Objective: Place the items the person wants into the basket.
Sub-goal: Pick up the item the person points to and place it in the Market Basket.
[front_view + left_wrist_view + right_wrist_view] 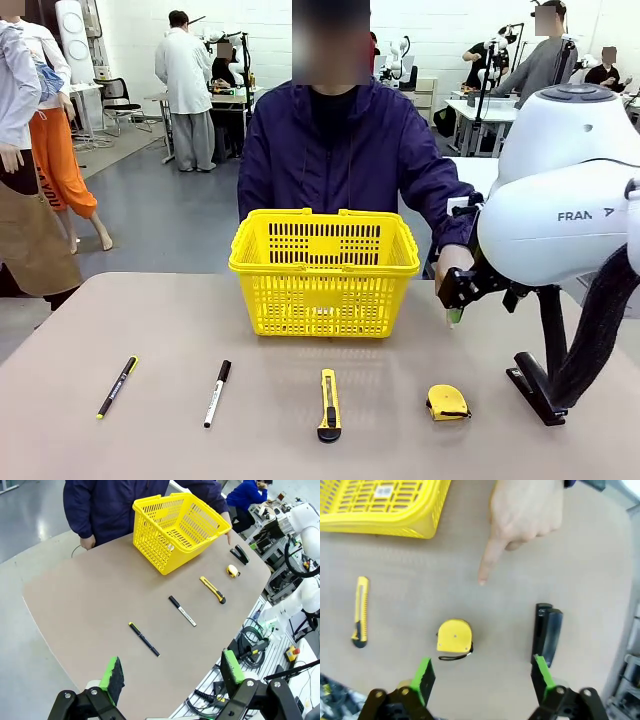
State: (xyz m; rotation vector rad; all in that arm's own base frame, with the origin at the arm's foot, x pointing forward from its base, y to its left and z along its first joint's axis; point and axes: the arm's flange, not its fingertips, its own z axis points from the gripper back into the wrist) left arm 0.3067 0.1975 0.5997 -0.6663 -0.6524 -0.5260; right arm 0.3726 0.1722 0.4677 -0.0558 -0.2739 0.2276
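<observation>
One yellow basket (324, 270) stands upright at the far middle of the table (150, 320), just in front of the person (345, 150). Five small things lie in a single row on the near side, well apart from each other. From left to right there is one black pen (117, 386) with yellow ends, one white marker (217, 393), one yellow-and-black utility knife (329, 404), one tape measure (448, 402) and one black stapler (535, 390).

The person's hand (522, 515) is right of the basket, one finger stretched down toward the bare table on the far side of the tape measure.

The right end effector (482, 680) hangs above the tape measure and stapler, released, with nothing between its green pads. In the front view its white arm covers part of the table's right side and stands just beside the stapler. The left end effector (172, 670) is also released and empty, off the table's left near edge, closest to the pen.
</observation>
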